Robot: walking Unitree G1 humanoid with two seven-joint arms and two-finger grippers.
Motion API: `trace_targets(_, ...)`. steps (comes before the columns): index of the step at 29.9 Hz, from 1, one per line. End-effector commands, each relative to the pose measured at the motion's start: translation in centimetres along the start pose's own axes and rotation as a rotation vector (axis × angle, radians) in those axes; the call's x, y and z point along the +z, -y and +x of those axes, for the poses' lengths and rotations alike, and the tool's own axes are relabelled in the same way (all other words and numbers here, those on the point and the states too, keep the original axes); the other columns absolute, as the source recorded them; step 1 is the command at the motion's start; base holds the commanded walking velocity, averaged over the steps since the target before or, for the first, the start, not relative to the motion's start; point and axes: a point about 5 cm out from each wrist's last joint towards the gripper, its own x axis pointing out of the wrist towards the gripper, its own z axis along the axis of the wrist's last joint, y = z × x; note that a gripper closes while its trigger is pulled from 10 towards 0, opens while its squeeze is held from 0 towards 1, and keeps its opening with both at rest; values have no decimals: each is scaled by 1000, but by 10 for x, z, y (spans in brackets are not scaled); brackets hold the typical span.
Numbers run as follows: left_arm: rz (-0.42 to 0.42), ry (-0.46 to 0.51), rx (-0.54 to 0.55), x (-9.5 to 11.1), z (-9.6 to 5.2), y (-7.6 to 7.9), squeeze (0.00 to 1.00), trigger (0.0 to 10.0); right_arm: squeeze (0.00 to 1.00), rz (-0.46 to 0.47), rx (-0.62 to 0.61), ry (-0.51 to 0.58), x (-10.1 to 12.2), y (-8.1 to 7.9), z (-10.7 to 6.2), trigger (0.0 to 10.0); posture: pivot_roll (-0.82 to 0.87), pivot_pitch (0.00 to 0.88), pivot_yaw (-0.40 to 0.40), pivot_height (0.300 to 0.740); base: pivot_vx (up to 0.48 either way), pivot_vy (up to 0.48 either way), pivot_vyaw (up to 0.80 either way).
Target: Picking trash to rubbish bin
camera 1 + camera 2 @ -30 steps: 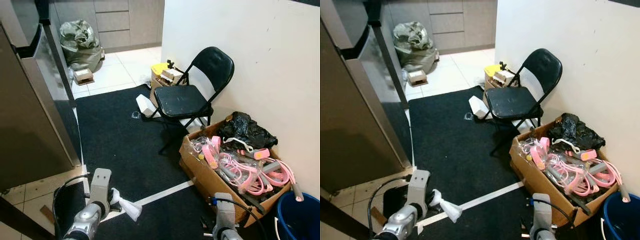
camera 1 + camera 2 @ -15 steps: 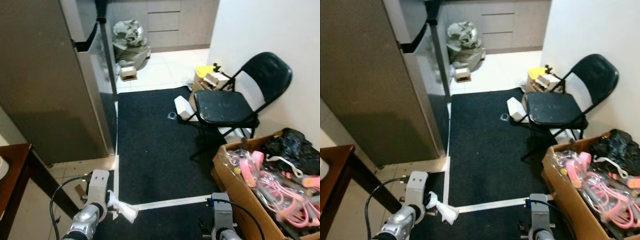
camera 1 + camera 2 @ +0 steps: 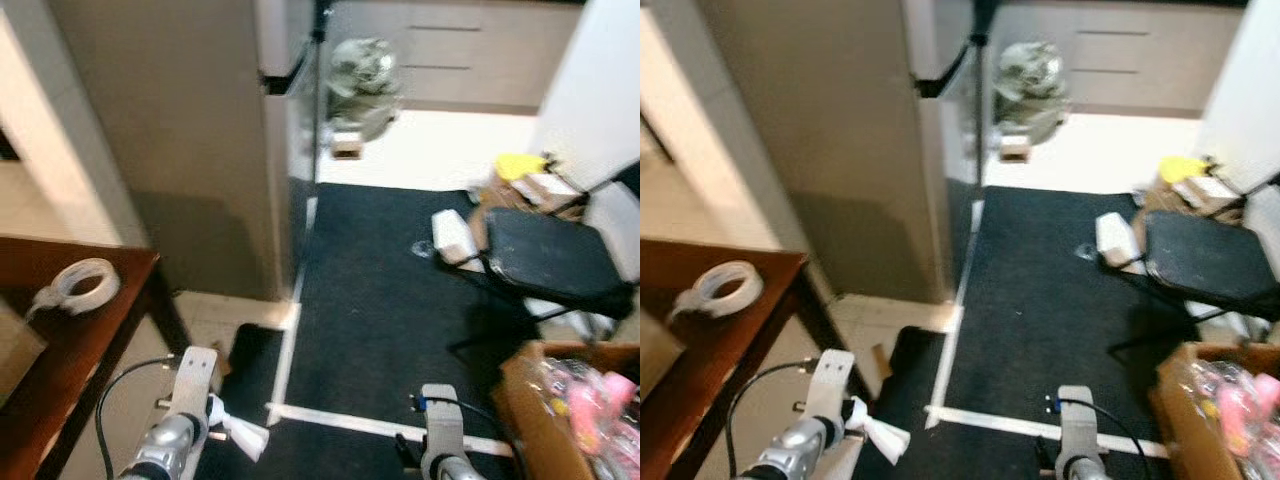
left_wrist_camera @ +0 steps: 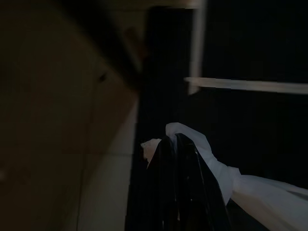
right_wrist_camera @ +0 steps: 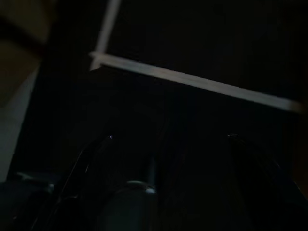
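Black floor mat [image 3: 390, 290] ahead, wooden table [image 3: 60, 340] near left. Left gripper [image 4: 185, 159], low at near left, pinches white crumpled trash [image 4: 226, 175], carried clear of the floor, likely for binning. Right gripper [image 5: 168, 144] hangs idle, fingers spread.

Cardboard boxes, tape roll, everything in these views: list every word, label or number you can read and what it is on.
None can be read.
The cardboard box by the chair, the small box near the grey sack and the tape roll show no legible print; the views are blurred.
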Motion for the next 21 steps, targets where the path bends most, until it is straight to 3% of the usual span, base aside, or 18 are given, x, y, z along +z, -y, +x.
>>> trace_targets(1, 1, -18, 0, -3, -1, -1, 0, 10000, 0, -5, 3, -23, -6, 0, -1, 10000, 17, 64, 21, 740, 0, 0, 800)
trace_targets(21, 4, -36, -9, -8, -1, 1, 0, 10000, 0, -10, 15, -53, -10, -1, -2, 10000, 18, 68, 14, 740, 0, 0, 800)
